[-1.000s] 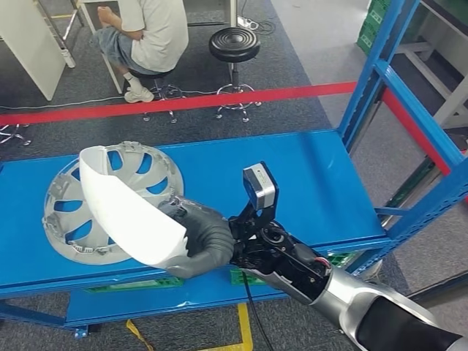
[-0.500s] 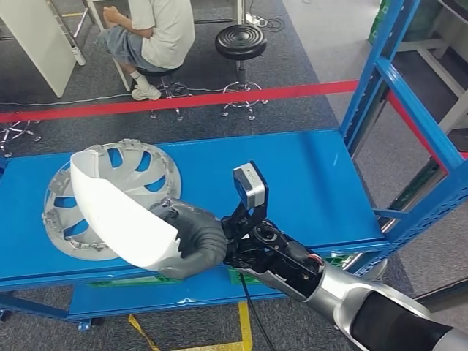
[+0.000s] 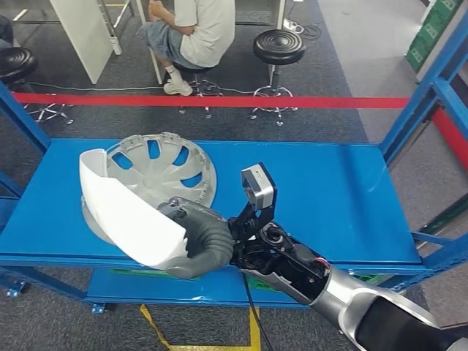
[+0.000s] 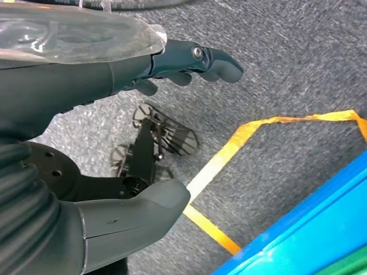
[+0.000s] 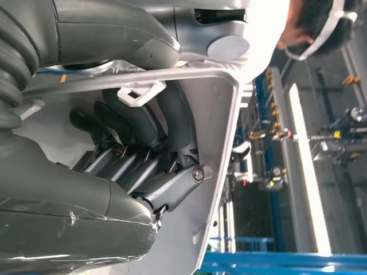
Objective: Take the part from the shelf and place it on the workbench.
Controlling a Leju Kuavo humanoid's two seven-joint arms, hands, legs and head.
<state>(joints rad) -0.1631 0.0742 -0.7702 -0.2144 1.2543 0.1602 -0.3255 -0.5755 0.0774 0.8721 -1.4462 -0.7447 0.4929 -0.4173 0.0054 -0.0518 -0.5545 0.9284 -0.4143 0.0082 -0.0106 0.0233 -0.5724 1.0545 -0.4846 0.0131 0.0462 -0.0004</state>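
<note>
My right hand (image 3: 201, 240) grips a white curved plastic part (image 3: 126, 212) by its near edge and holds it above the front of the blue shelf board (image 3: 325, 190). In the right wrist view the dark fingers (image 5: 143, 143) curl inside the white part (image 5: 212, 172), with the thumb over its rim. A silver wheel cover (image 3: 160, 172) lies flat on the board behind the part, partly hidden by it. My left hand (image 4: 129, 137) hangs over the grey floor, fingers apart, holding nothing.
Blue rack uprights (image 3: 419, 95) rise at the right and one (image 3: 22, 117) at the left. A red tape line (image 3: 221, 101) runs behind the shelf. Beyond it a person (image 3: 193, 29) sits on a stool, beside a black stool (image 3: 278, 47). Yellow floor tape (image 4: 242, 143) marks the carpet.
The whole picture has shifted, so the camera has turned; the shelf and wheel cover now sit further right. My right hand keeps its grip on the white part.
</note>
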